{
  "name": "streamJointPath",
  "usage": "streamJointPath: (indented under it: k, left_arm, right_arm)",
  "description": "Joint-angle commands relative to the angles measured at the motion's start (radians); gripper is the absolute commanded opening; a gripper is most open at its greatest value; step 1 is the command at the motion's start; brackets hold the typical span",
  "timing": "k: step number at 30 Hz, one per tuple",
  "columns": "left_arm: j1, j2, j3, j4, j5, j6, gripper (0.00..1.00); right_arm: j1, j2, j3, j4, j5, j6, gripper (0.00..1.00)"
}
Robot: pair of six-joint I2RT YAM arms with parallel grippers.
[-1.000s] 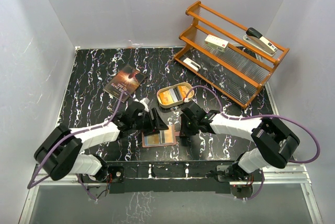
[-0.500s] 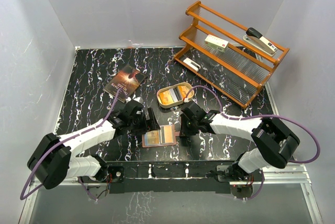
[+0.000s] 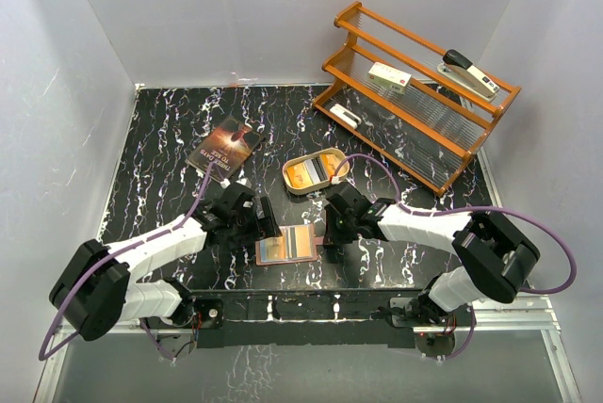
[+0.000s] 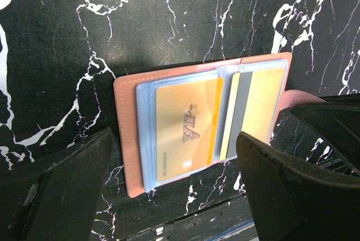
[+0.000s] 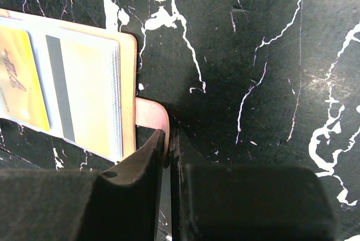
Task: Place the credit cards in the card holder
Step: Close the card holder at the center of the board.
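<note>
card holder open flat on table, gold card sleeved inside. right hand pinches the snap tab at the holder's right edge, likely anchoring it; left hand spread wide above the holder, empty.

Bright, even light; soft shadow beside the card holder, foreground blurred.

The left gripper has drawn back toward the left of the frame, its jaws spread wider. The card holder now lies uncovered.
</note>
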Motion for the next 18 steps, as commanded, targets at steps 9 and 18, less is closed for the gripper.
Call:
streamJointPath:
  k: [9, 18]
  left_arm:
    - [0.006, 0.010, -0.015, 0.032, 0.027, -0.013, 0.88]
    - [0.007, -0.058, -0.031, 0.155, 0.157, -0.089, 0.80]
  right_arm:
    - [0.005, 0.002, -0.002, 0.013, 0.020, -0.020, 0.05]
    - [0.008, 0.007, -0.003, 0.023, 0.012, -0.019, 0.05]
